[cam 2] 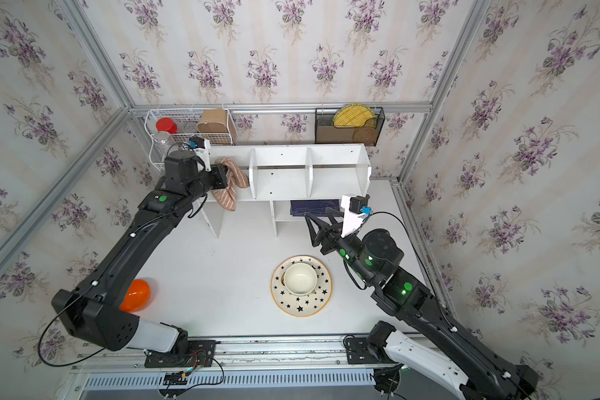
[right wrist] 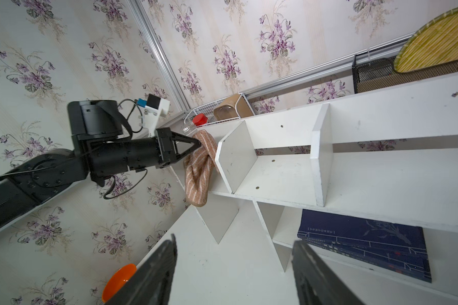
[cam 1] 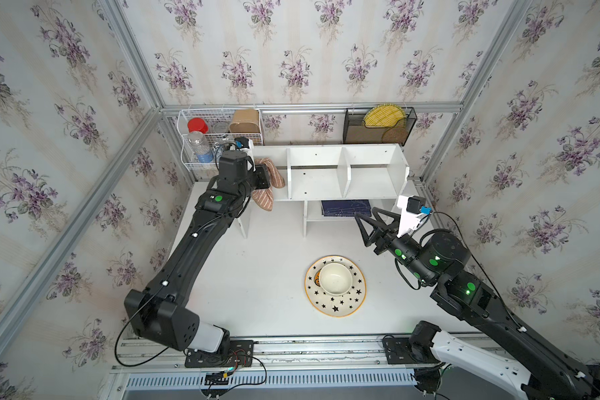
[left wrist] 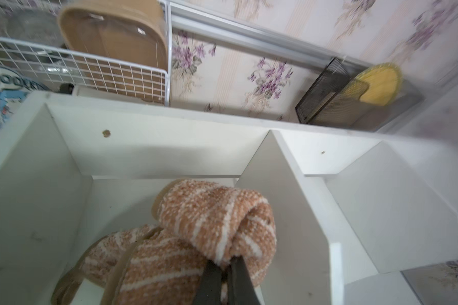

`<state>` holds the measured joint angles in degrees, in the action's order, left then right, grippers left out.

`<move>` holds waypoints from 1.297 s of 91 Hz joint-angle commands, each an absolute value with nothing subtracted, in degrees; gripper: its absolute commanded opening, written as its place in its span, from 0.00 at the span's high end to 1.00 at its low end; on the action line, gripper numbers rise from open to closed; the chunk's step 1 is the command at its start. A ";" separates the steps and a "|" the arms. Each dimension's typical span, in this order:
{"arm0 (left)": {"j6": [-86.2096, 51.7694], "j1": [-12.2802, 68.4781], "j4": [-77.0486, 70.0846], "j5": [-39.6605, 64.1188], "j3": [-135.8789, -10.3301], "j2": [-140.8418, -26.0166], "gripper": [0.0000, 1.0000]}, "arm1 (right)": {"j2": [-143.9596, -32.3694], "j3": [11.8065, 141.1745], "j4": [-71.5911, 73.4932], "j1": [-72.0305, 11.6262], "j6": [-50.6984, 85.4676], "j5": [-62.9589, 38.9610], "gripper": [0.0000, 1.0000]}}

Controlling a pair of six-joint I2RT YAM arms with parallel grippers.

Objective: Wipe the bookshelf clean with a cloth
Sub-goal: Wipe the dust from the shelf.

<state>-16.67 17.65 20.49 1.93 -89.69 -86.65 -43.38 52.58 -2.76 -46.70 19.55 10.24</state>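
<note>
The bookshelf [cam 1: 371,156] stands along the far edge of the tabletop, its three upper compartments open towards the camera in both top views. The cloth [cam 1: 264,201] sits in the upper compartment nearest the far left corner: bunched against the first divider and spilling over the compartment's front lip, with a striped tail hanging down before the lower leg of the unit. The left gripper [right wrist: 199,144] reaches into that compartment from the left side with its jaws clenched on a fold of the cloth – the left wrist view shows both dark fingers [left wrist: 209,277] pinching the looped fabric close together. The right gripper [cam 1: 365,213] hangs above the tabletop towards the right edge, just in front of the lower shelf where dark blue books [cam 1: 345,207] lie flat; its jaws are spread wide and hold nothing. A star-patterned plate [cam 1: 336,308] with a white bowl [cam 1: 335,278] on it rests nearer the front edge, well apart from both grippers – and from the shelf
</note>
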 commanded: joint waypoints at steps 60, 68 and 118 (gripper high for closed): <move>-22.52 17.58 22.02 -0.90 -86.73 -92.17 0.61 | -43.23 51.40 27.56 -37.14 44.58 -43.82 0.47; -23.71 17.58 21.06 -0.75 -86.05 -92.24 0.75 | -45.37 50.80 38.61 -36.85 51.53 -50.23 0.66; -25.25 14.65 24.83 1.31 -93.78 -100.15 1.00 | -54.86 48.79 76.90 -36.62 77.41 -58.55 1.00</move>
